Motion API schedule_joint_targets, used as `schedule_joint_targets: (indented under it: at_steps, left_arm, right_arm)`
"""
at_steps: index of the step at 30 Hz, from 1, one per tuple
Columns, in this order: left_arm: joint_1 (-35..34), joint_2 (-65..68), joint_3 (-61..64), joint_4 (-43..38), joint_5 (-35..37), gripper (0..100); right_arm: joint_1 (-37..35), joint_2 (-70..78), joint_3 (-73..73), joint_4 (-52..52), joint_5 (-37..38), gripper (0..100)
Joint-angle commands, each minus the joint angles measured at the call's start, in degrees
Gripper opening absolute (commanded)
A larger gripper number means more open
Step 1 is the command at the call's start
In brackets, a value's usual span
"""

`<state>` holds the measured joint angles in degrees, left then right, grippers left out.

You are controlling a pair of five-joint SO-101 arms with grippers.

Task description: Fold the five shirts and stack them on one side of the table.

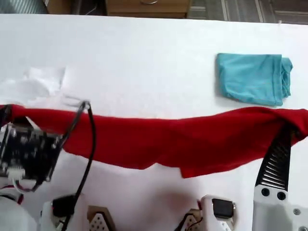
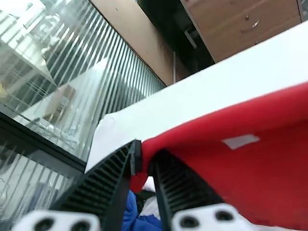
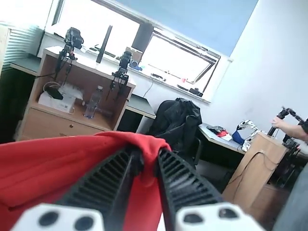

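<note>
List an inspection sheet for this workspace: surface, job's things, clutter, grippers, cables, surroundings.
Surface: white table, bare across the middle.
Job's things: long red cloth shirt stretched between the two arms, held at both ends. Folded teal cloth shirt lies on the right arm's side. Crumpled white cloth, possibly a shirt, lies on the left arm's side and is hard to tell from the table.
Clutter: nothing seen.
Grippers: left gripper shut on one end of the red shirt; right gripper shut on the other end.
Cables: black cable hangs from the left arm across the red shirt.
Surroundings: wooden cabinet, ribbed glass partition.
</note>
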<state>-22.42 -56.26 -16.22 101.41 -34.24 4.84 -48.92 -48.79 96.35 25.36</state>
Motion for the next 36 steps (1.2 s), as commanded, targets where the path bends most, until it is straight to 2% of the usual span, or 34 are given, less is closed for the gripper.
schedule_joint_targets:
  at_steps: [1, 8, 16, 19, 23, 27, 32, 36]
  left_arm:
    - [-0.6, 0.1, -0.6, 0.9, -0.7, 2]
    - [-0.6, 0.4, -0.6, 0.9, -0.5, 2]
    - [-0.6, 0.5, -0.4, 0.9, -0.5, 2]
    - [-0.3, 2.9, 5.6, -0.7, -0.5, 2]
    - [-0.3, 10.8, 12.9, -6.4, -0.4, 2]
    - [1.1, 20.8, 13.3, -10.7, -0.6, 2]
    - [3.4, 33.6, 6.4, -13.3, -0.6, 2]
    - [5.7, 44.3, -2.9, -13.0, -0.6, 2]
  right_arm:
    - [1.1, 1.5, -0.5, -7.1, 3.3, 1.9]
    - [0.9, 3.4, -0.5, -9.3, 3.4, 1.9]
    - [0.7, 2.3, 0.0, -4.4, 3.1, 1.9]
    - [0.7, 4.4, 3.1, -5.1, 3.0, 1.9]
    - [-3.6, 9.5, 10.8, -7.1, 2.9, 1.9]
    - [-5.5, 15.9, 19.4, -13.1, 2.9, 1.9]
    - [-5.3, 25.1, 25.7, -24.0, 3.0, 1.9]
    - [-5.2, 32.9, 26.3, -28.8, 3.0, 1.9]
